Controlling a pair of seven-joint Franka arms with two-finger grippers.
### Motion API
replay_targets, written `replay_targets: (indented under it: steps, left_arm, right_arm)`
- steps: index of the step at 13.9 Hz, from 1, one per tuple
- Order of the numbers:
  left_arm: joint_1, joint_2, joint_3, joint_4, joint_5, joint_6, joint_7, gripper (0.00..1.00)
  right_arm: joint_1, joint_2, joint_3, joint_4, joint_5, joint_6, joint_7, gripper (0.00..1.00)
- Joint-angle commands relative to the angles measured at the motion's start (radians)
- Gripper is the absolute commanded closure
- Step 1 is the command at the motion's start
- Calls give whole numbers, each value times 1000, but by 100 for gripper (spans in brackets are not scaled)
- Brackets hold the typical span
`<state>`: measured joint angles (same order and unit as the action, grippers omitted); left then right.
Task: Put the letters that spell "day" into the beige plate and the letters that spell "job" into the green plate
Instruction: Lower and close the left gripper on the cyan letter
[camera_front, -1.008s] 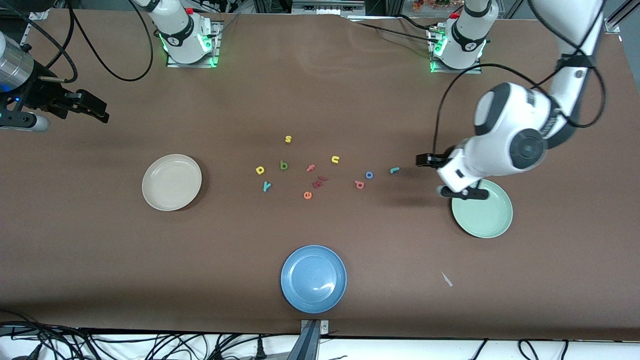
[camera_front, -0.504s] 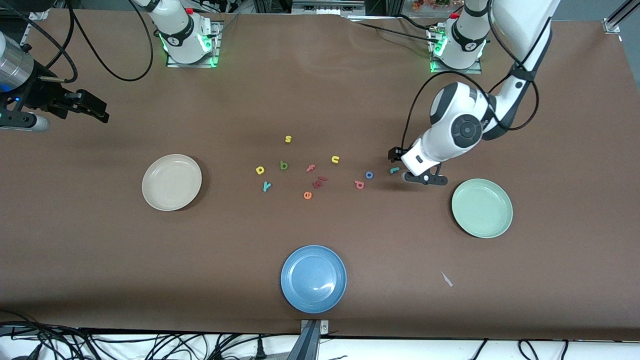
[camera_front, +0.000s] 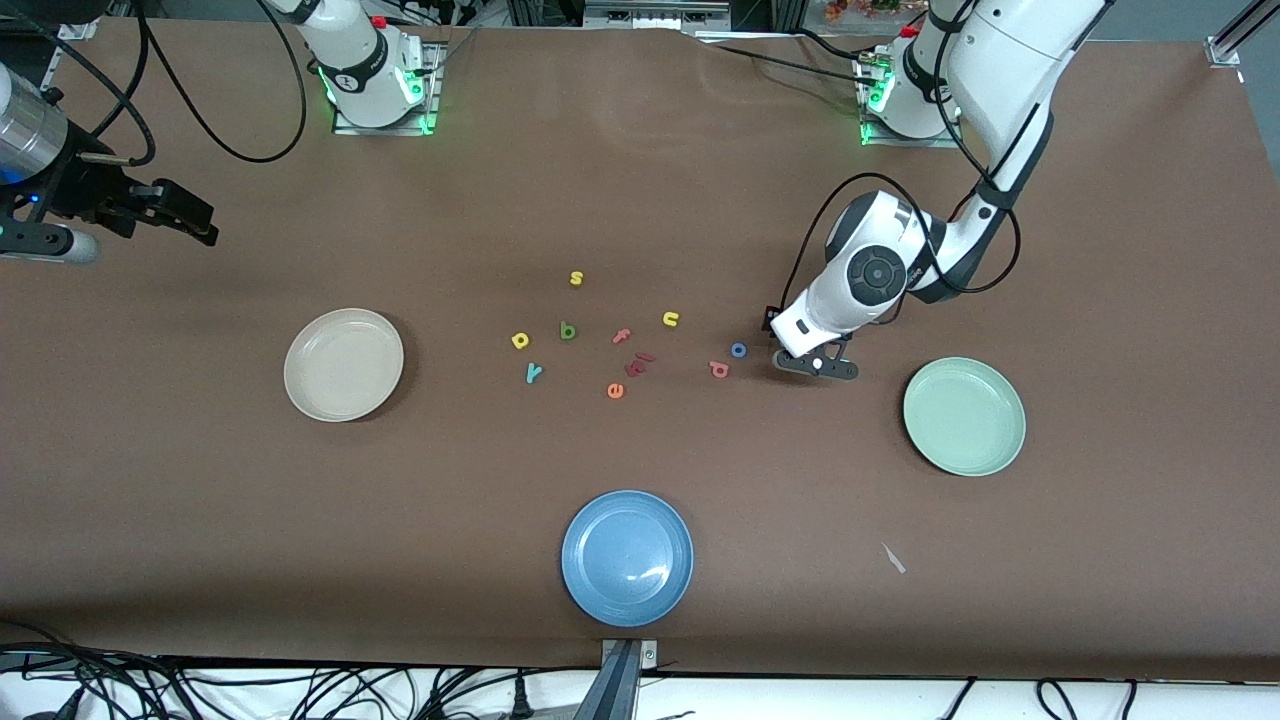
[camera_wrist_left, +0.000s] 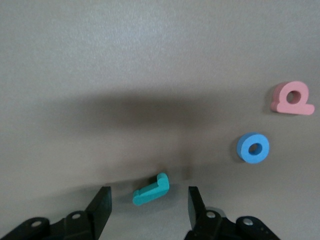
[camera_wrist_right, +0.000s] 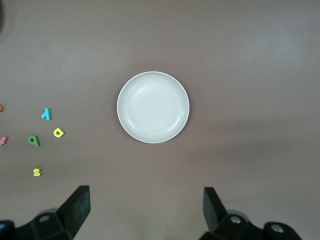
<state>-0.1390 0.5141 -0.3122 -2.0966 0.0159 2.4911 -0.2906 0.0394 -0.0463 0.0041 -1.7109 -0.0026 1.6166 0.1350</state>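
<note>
My left gripper (camera_wrist_left: 147, 205) has come down from the green plate (camera_front: 964, 416); its parted fingers now straddle the teal j (camera_wrist_left: 151, 189). My right gripper (camera_wrist_right: 145, 207) waits wide apart above the beige plate (camera_wrist_right: 153, 107).

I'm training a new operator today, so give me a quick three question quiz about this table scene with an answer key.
1. True or false: the green plate already holds a letter.
2. Which letter lies between the left claw's fingers? A) blue "o" B) teal "j" C) pinkish-red letter
3. Fill in: the right claw waits, open, over the ____ plate.

Key: 1 false; 2 B; 3 beige.
</note>
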Motion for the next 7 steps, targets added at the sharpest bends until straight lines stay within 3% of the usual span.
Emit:
replay_targets:
  steps: [1,7]
  left_arm:
    - [-10,17,8,15,32,40,-21,38]
    - [-13,30,8,9,38,13,-16,51]
  right_arm:
    - [-3,0,5,11,-3,-15,-12,0]
    - [-3,0,5,11,-3,-15,-12,0]
